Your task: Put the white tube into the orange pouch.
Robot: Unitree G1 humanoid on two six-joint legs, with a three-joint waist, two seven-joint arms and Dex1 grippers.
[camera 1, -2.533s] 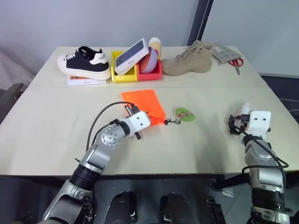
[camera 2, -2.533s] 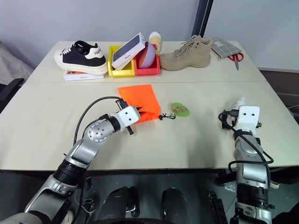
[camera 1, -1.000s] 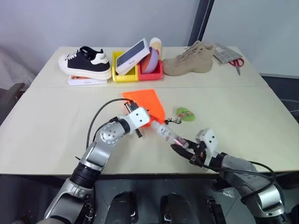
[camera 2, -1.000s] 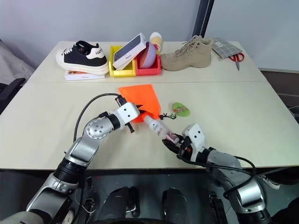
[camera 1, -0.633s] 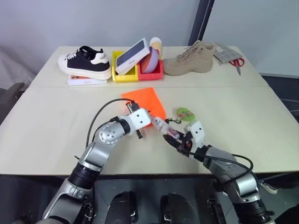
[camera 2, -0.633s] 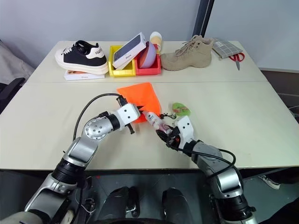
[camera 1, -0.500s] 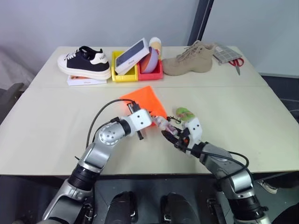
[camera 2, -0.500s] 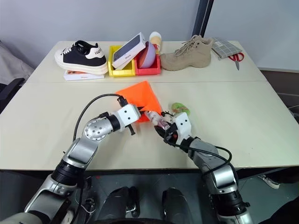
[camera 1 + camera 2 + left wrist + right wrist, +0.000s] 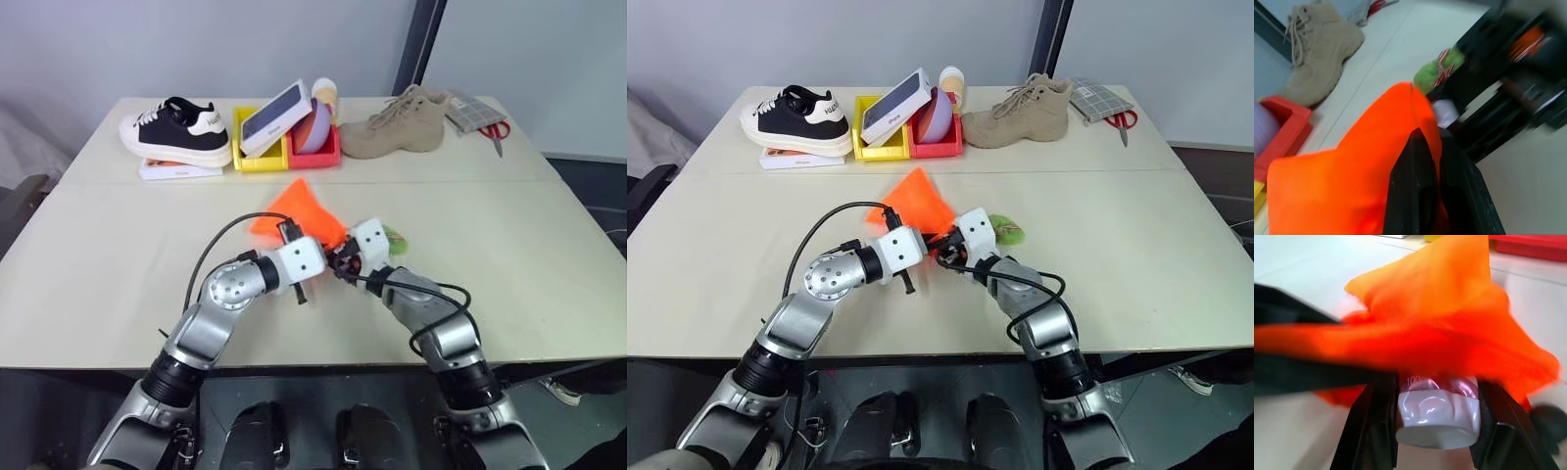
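Along the far edge of the pale surface (image 9: 118, 264), from left: black-and-white sneaker (image 9: 176, 129) resting on a flat white box (image 9: 179, 170); yellow bin (image 9: 259, 154) touching a red bin (image 9: 317, 153); white box (image 9: 275, 117) leaning tilted across both; purple bowl (image 9: 313, 127) tipped on edge in the red one; tan cylinder with white top (image 9: 325, 96) just behind. Further right, tan lace-up boot (image 9: 405, 125) lying toe toward the bins, then a grey checked cloth (image 9: 474, 111) with red-handled scissors (image 9: 497, 134) at its edge. Near the middle, a small green tag (image 9: 1007, 230), partly hidden.
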